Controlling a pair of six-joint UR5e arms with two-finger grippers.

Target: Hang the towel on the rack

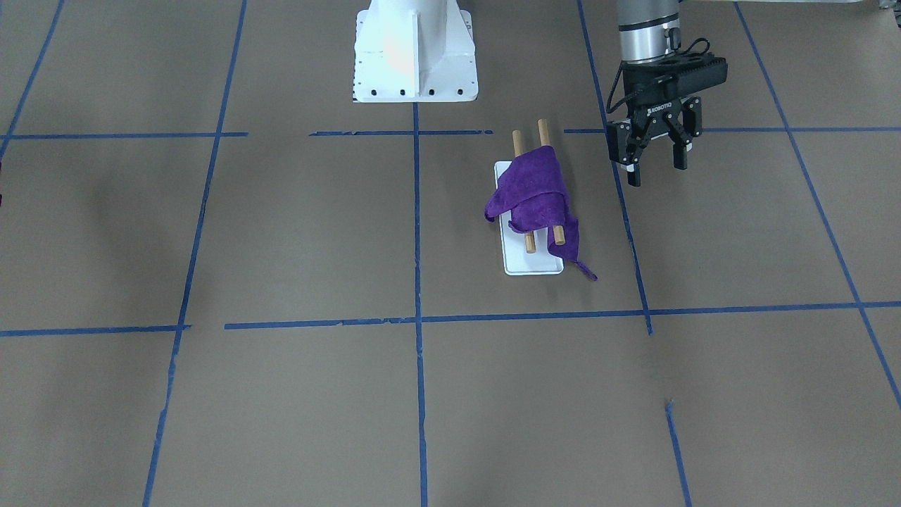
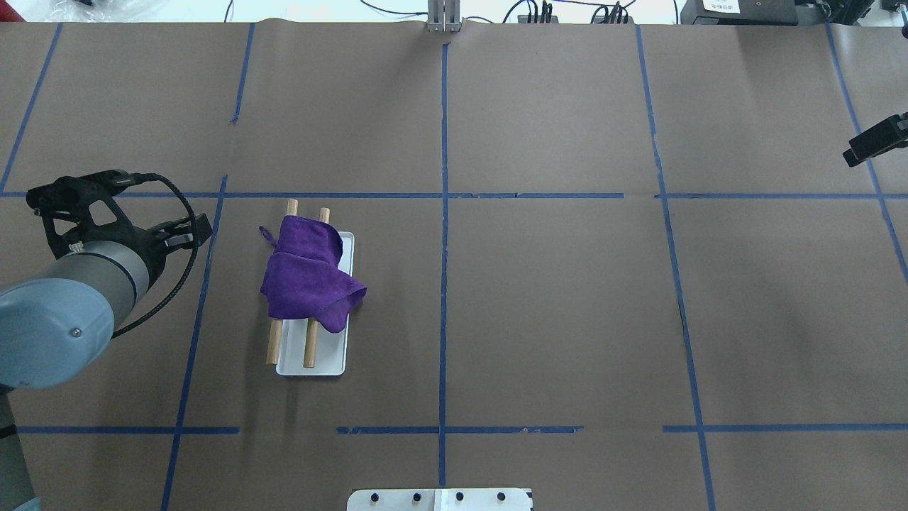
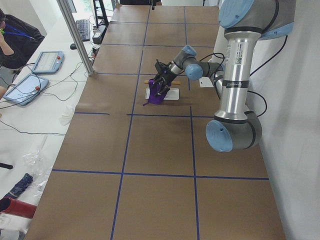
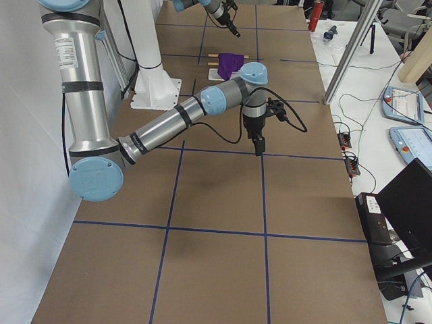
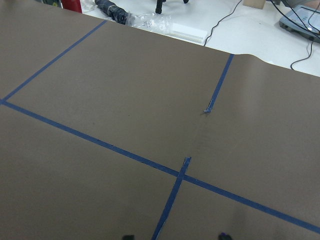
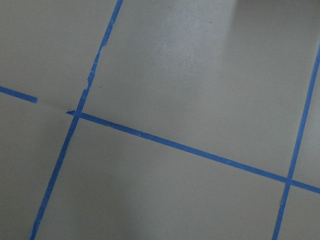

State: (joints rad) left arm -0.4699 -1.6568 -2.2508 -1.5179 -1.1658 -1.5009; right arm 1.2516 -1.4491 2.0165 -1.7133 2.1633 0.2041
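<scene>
Near the centre of the front-facing view, the small rack with a flat white base and two brown wooden rods (image 1: pixel 533 264) is seen on the brown paper-covered table (image 1: pixel 281 232). The purple fleecy towel (image 1: pixel 538 190) is draped across both rods, and one corner trails down beside the lower right corner of the base. Wide bare paper, crossed by blue tape lines (image 1: pixel 417 211), is left on every side of the rack. Only the white robot pedestal (image 1: pixel 414 56) stands near, higher in the frame.

The left gripper (image 1: pixel 657 169) is shown fully in this view. It hangs to the right of the rack, apart from the towel, with its black fingers spread wide and empty. In the overhead view these fingers are partly hidden under the wrist. In the left wrist view two dark fingertips (image 5: pixel 128 236) are seen far apart at the bottom edge.

The right gripper (image 4: pixel 258 144) is seen in the right side view, pointed down over bare table. How far it is open cannot be told.
</scene>
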